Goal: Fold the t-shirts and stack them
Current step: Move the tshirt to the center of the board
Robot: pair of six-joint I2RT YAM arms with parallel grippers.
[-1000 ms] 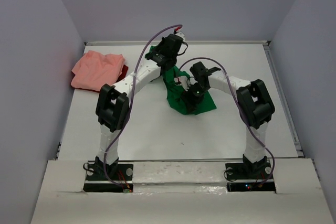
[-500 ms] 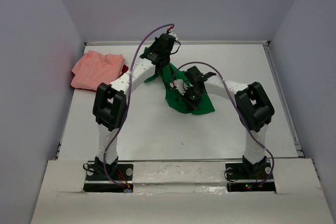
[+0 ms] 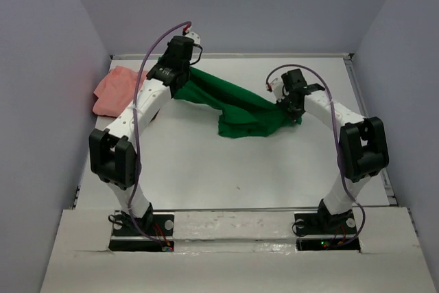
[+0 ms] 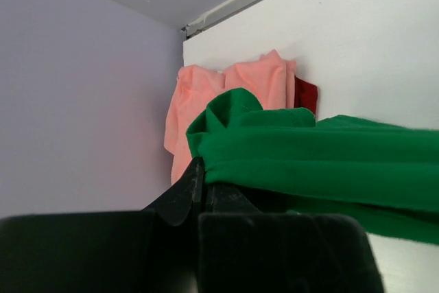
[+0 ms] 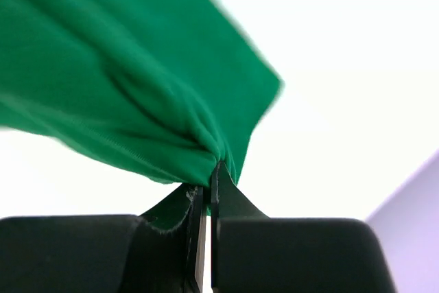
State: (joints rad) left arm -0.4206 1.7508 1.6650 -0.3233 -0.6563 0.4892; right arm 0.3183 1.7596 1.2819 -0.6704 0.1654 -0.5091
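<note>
Three walls [image 3: 240, 5], white table [image 3: 206, 169], green t-shirt [image 3: 241, 112]

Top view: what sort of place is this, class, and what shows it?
Probably a robot lab test cell: a white table boxed in by plain walls, two arms bolted at its near edge, a green shirt stretched between them.

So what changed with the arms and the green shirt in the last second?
The left gripper and right gripper, both clamped on the green shirt, pulled apart, left one going left, right one going right, stretching it wide. The pink shirt stayed put.
</note>
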